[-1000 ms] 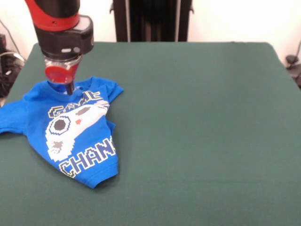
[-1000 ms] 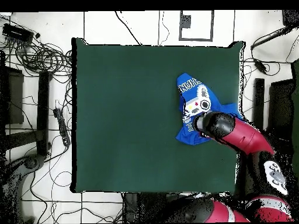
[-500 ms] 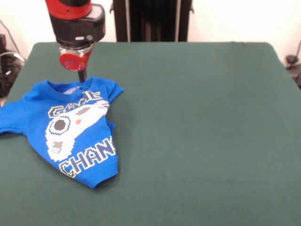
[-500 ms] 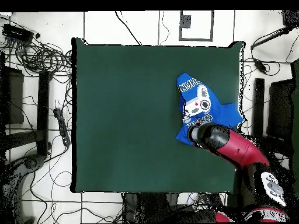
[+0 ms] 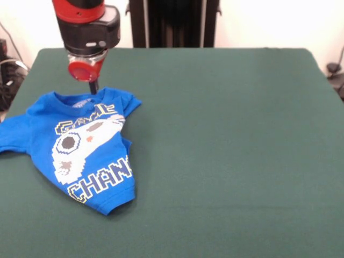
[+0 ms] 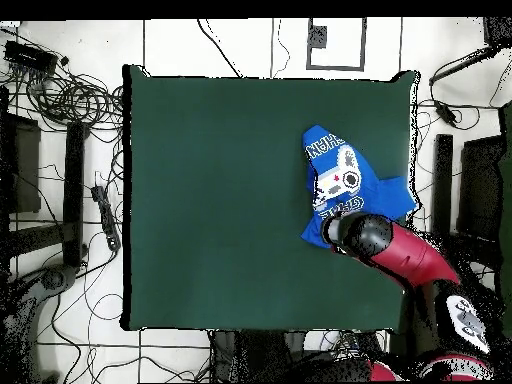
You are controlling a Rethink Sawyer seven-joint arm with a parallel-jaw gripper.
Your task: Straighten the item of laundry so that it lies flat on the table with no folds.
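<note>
Lying at the table's left side in the front view, the blue T-shirt is print up but not flat: its right side is tucked under and the hem narrows to a bunched point at the near end. A second ago the gripper pressed at the collar; it now hangs just above it, holding nothing, and whether its tip is spread or closed cannot be told. The folds remain, so another pull seems needed.

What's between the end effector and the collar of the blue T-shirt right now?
Nothing: in the front view the end effector hangs just above the T-shirt collar, with only bare green table behind the gap.
</note>
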